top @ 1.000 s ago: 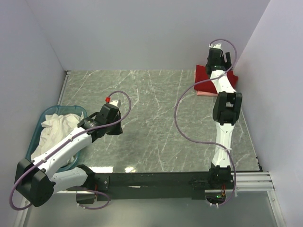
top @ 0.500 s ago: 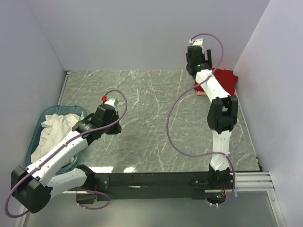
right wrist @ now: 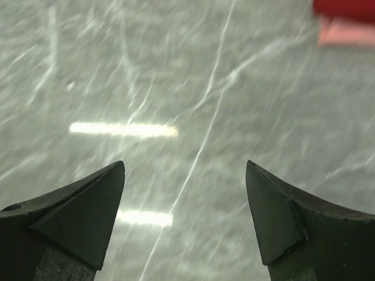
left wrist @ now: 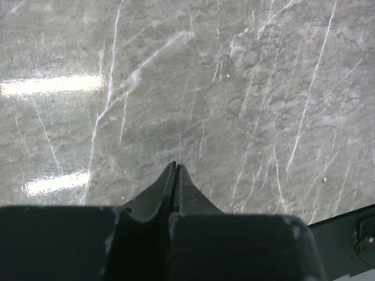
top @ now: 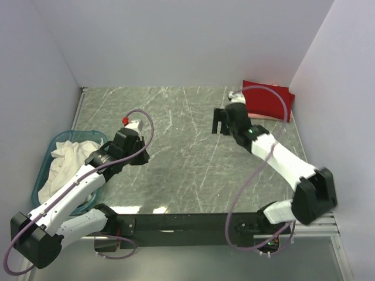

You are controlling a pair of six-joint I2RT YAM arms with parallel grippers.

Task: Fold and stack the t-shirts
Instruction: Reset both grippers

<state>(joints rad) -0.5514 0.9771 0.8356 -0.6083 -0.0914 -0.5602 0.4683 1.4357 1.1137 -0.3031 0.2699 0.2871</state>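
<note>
A folded deep red t-shirt (top: 268, 95) lies at the far right corner of the table on top of a salmon-pink t-shirt (top: 262, 117), whose edge shows under it. Both also show at the top right of the right wrist view, red (right wrist: 345, 9) over pink (right wrist: 347, 34). My right gripper (top: 218, 122) is open and empty over the bare marble, left of the stack and apart from it. My left gripper (top: 139, 157) is shut and empty over the marble at the left; its fingers (left wrist: 175, 175) are pressed together.
A blue basket (top: 55, 142) holding white cloth (top: 65, 161) stands at the left edge under my left arm. Grey walls close the table on the left, back and right. A black rail (top: 187, 222) runs along the near edge.
My right arm has swung from the red stack at the far right toward the table's middle, leaving the shirts behind. My left gripper has shifted slightly up and left.
</note>
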